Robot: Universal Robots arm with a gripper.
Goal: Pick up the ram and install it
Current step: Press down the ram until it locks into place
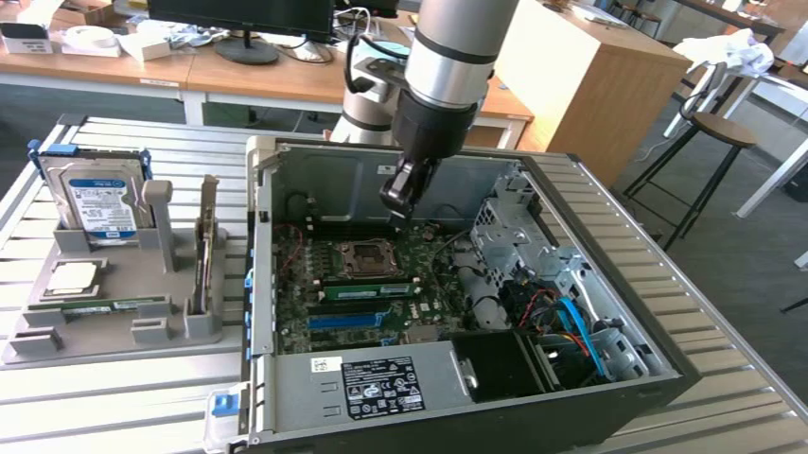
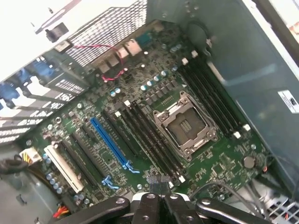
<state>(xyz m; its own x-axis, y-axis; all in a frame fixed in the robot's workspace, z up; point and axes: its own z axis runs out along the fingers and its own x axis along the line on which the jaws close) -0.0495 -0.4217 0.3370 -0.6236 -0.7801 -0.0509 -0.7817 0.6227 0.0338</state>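
Black gripper (image 1: 399,210) hangs inside the open grey PC case (image 1: 378,170), above the green motherboard (image 1: 366,293), near the case's rear wall; jaws closed narrow, nothing visibly held. Long green RAM stick (image 1: 369,291) sits in a slot just beside the silver CPU socket (image 1: 367,253). Some open room between socket & drive cage.

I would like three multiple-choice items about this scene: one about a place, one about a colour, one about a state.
1. The hand hangs:
A) over the hard drive
B) over the open computer case
C) over the stool

2. The one brightly coloured long slot on the motherboard is:
A) red
B) yellow
C) blue

3. The hand is:
A) shut
B) wide open
C) half open

Key: 1 B, it is above the motherboard inside the case; 2 C, the wrist view shows blue; 3 A, its tips meet.
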